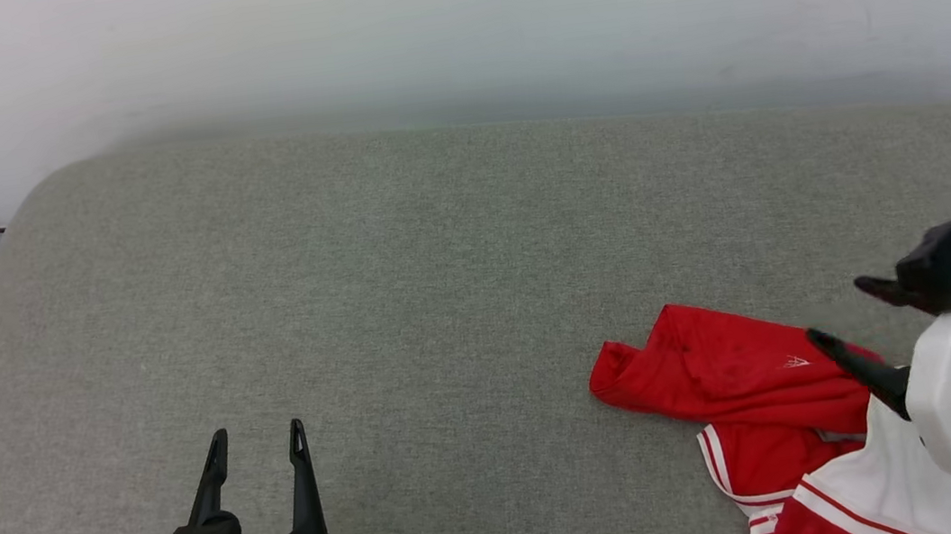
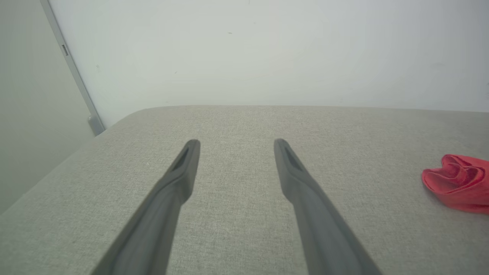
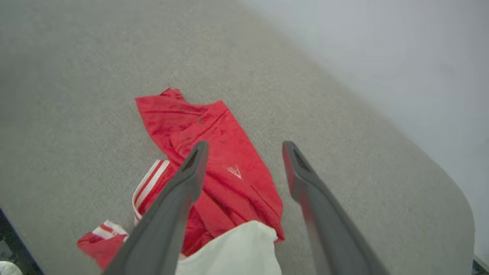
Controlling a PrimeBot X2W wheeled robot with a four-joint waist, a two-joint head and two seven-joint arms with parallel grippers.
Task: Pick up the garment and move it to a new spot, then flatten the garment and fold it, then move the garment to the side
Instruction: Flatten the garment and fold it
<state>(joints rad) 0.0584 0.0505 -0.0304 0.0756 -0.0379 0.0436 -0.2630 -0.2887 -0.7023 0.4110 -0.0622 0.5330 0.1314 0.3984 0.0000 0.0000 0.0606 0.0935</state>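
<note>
My right gripper (image 1: 835, 311) hung wide open and empty over the garment (image 1: 724, 372); my left gripper (image 1: 258, 430), also open and empty, sat well apart. The garment lay crumpled at the near right of the grey pad (image 1: 439, 262), its long axis running from the red end, far-left, to the white sleeve (image 1: 883, 480), near-right.

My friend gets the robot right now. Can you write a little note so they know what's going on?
The left gripper is open and empty over bare pad, away from the jersey.
The right gripper is open above the jersey, not closed on it.
The jersey lies crumpled at the pad's near right.
Done: nothing yet.
Left to do: grab it, move it, flatten, fold, set aside.
</note>
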